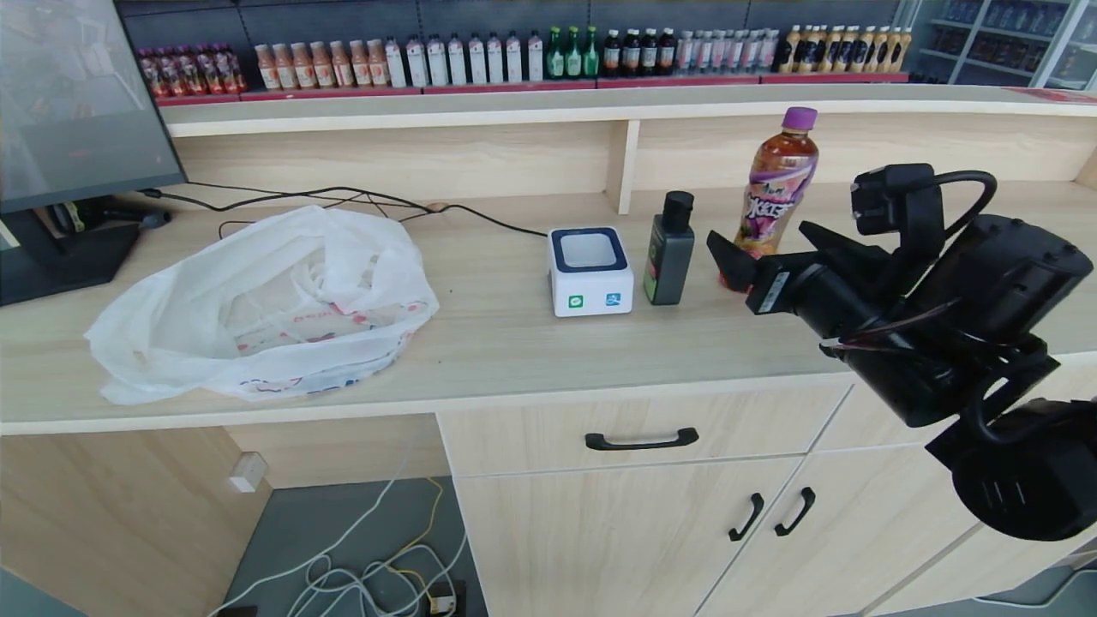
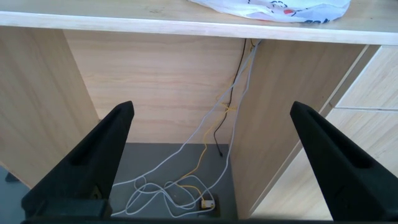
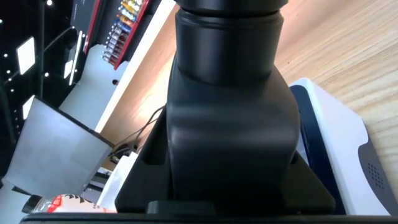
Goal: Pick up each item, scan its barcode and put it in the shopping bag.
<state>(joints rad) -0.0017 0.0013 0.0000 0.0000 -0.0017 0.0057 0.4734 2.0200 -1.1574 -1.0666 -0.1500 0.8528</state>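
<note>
A white shopping bag (image 1: 257,300) lies open on the left of the wooden counter (image 1: 497,343); its edge lies just behind the counter lip (image 2: 273,7). Mid-counter stands a white scanner box (image 1: 590,270) with a blue-framed top. Right beside it is a dark green bottle with a black cap (image 1: 668,257), and further right a tea bottle with a purple cap (image 1: 780,180). My right gripper (image 1: 758,236) is partly closed, low in front of the tea bottle, pointing at the dark bottle (image 3: 227,124), with the scanner (image 3: 348,143) behind. My left gripper (image 2: 211,109) hangs open above counter height.
A monitor (image 1: 77,94) stands at the far left with black cables (image 1: 343,197) running across the counter behind the bag. A raised back ledge carries a row of drinks (image 1: 514,56). Drawers and doors (image 1: 643,441) sit below; loose cables (image 2: 180,186) lie on the floor.
</note>
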